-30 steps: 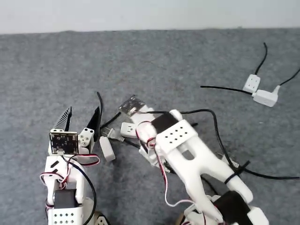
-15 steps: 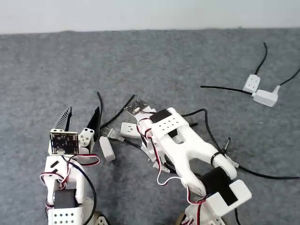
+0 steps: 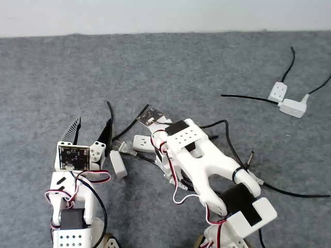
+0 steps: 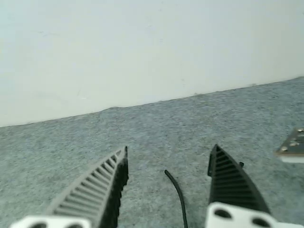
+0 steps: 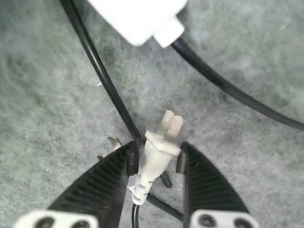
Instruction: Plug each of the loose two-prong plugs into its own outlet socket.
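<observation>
In the right wrist view my right gripper [image 5: 157,149] is closing on a white two-prong plug [image 5: 160,151], its prongs [image 5: 171,124] pointing away over the grey carpet. Just beyond it lies a white outlet socket [image 5: 135,14], apart from the prongs. From above, the right arm [image 3: 189,142] covers that plug, and the socket [image 3: 142,142] lies at its tip. My left gripper [image 3: 92,124] stands open at the left, over a loose black cable end [image 4: 178,192]. A second white plug body [image 3: 118,164] lies beside its right finger.
Another white socket [image 3: 277,92] and a white plug block [image 3: 293,107] with black leads lie at the far right. Black cables [image 3: 235,147] loop around the right arm. A pale wall [image 4: 152,47] bounds the carpet at the back.
The right arm folded back and its wrist dropped lower over the socket a second ago, then held still. The left wrist shifted slightly.
</observation>
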### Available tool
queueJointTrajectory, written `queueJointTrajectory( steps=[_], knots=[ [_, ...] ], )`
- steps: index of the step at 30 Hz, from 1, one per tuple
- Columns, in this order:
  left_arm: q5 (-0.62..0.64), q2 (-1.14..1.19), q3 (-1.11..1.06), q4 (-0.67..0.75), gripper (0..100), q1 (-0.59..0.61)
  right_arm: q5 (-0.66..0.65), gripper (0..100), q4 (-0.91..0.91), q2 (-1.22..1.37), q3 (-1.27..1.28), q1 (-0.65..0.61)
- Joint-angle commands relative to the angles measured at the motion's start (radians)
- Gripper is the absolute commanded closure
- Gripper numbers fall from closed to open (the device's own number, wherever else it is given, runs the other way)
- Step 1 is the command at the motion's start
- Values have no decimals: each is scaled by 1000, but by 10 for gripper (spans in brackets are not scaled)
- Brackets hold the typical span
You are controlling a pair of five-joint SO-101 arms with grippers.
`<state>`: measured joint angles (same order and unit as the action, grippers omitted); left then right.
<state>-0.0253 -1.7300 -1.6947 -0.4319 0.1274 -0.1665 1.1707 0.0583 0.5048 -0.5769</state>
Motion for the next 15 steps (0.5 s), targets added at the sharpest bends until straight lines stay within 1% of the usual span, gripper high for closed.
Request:
queueJointTrajectory(
  steps=[1,3,5,15],
  knots=[
    [-12,-5,7,28,739,-8,5,995,-25,-4,-6,16],
    [-12,-5,7,28,739,-8,3,979,-30,-4,-6,16],
    [-12,-5,7,28,739,-8,3,991,-31,-2,-6,16],
    [-12,-5,7,28,739,-11,2,990,-21,-28,-32,16]
  ],
)
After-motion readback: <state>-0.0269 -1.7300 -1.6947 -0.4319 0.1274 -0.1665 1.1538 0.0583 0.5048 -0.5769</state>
